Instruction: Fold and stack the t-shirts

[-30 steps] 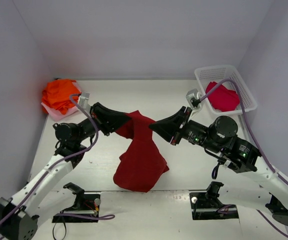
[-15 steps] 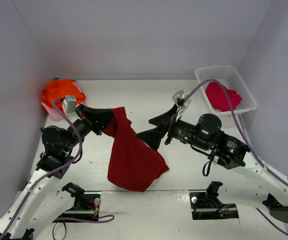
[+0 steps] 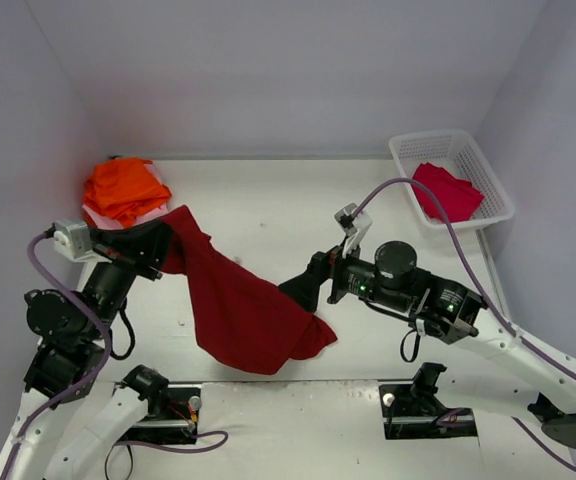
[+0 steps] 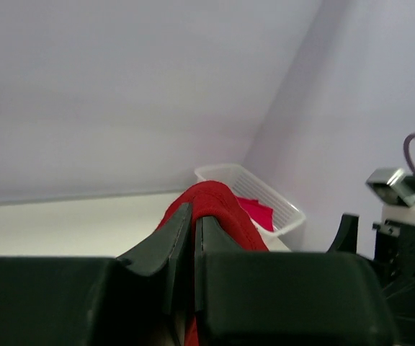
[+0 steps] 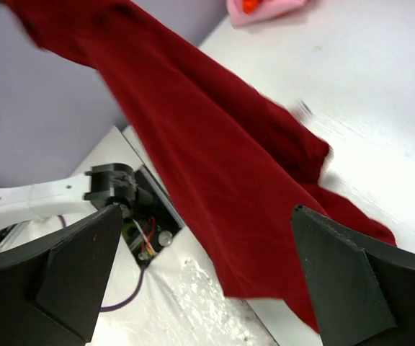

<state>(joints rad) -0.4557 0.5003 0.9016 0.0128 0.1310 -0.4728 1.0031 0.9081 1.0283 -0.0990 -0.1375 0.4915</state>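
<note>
Progress looked partial, judged from the layout. Two or more orange t-shirts (image 3: 120, 188) sat in a pile at the far-left corner of the worktop (image 3: 288, 195), on top of the pale pink t-shirt (image 3: 101, 220). How neatly they were folded could not be told from above. The crimson t-shirt (image 3: 446, 192) lay crumpled in the white basket (image 3: 408, 150) at far right, so it likely had yet to be handled. The dark red t-shirt (image 3: 238, 310) was in work and not folded: no flat spread, just a drape.

The left hand (image 3: 163, 245) was clamped shut on one edge of the dark red t-shirt and held it up off the worktop on the left side. The left wrist view showed cloth pinched between the closed fingers (image 4: 166, 249). From there the shirt ran diagonally down and to the right, with its lower end bunched on the worktop near the front edge.

The right hand (image 3: 303, 290) was fully open and held nothing. It sat just beside the shirt's lower right part, jaws facing the cloth. The right wrist view showed the fabric in front of the spread fingers, not between them. Contact could not be confirmed.
</note>
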